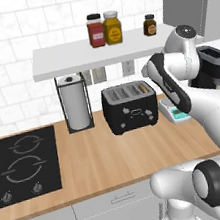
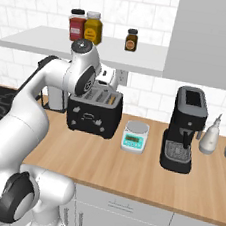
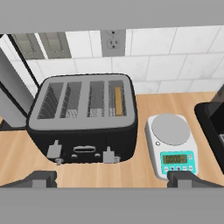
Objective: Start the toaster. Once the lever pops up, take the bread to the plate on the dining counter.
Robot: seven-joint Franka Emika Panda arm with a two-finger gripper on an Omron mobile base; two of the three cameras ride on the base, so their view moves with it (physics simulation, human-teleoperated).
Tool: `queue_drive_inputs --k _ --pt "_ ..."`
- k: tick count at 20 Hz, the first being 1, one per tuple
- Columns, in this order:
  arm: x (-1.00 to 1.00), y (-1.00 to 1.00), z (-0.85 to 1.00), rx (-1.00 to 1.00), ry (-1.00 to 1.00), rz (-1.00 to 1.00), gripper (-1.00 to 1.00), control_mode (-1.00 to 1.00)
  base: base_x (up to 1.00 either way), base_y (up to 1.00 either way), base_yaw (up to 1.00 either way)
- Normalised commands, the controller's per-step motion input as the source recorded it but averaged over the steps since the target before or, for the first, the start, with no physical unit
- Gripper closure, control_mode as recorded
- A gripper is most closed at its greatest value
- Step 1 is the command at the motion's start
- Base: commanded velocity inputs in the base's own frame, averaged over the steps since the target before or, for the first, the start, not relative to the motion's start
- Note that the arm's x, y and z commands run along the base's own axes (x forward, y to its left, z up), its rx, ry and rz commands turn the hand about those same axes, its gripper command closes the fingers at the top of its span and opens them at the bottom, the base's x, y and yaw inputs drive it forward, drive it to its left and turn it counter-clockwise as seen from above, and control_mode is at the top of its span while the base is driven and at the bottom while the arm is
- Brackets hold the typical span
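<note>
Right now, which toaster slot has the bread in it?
The rightmost slot in the hand view, nearest the kitchen scale: the bread stands there, while the toaster's other slots are empty.

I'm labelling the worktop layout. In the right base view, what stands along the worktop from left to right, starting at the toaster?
toaster → kitchen scale → coffee machine → pale dispenser bottle

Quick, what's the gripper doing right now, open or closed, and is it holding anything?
Gripper: open, fingers spread wide, holding nothing; it sits above the front of the toaster.
</note>
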Motion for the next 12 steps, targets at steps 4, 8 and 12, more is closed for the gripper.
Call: queue_drive_inputs --k 4,8,12 --pt "0.00 0.00 0.00 0.00 0.00 0.00 -1.00 -1.00 0.00 0.00 0.00" --pt "0.00 0.00 0.00 0.00 0.00 0.00 -1.00 -1.00 0.00 0.00 0.00" --pt "0.00 0.00 0.00 0.00 0.00 0.00 -1.00 -1.00 0.00 0.00 0.00"
